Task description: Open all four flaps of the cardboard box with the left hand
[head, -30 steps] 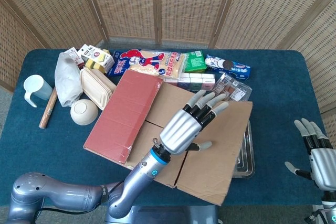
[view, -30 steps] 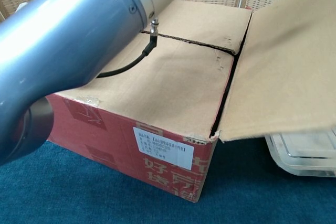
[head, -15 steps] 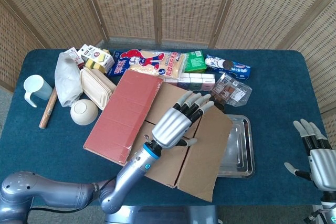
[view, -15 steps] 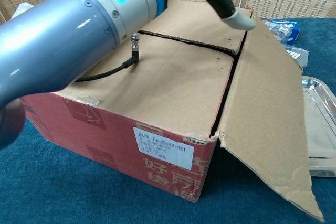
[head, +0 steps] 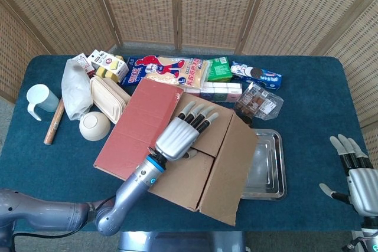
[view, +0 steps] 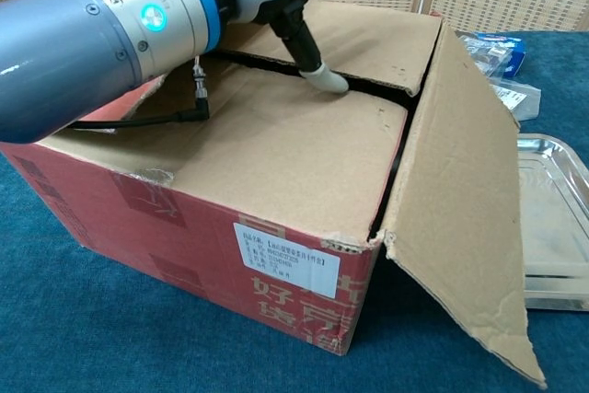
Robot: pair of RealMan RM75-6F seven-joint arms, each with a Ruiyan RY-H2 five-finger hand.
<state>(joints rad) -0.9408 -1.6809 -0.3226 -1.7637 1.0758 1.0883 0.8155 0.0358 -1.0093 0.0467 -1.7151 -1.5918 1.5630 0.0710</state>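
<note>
The cardboard box (head: 139,128) sits mid-table, its red labelled side (view: 276,255) facing the chest view. Its right-hand flap (head: 227,175) hangs open, slanting down beside the box (view: 469,209). Two brown top flaps (view: 276,144) lie flat, meeting at a dark seam. My left hand (head: 177,137) hovers over these flaps, fingers apart and holding nothing. One fingertip (view: 322,80) touches the cardboard at the seam. My right hand (head: 357,175) stays at the table's right edge, fingers spread and empty.
A metal tray (head: 269,169) lies right of the box, partly under the hanging flap (view: 552,227). Snack packs (head: 168,69), a biscuit pack (head: 257,75), a bowl (head: 94,126), a cup (head: 38,100) and a white bag (head: 75,90) crowd the back and left.
The right flap has dropped from raised and outstretched to hanging down. My left hand has let it go and moved back left over the flat flaps to the seam.
</note>
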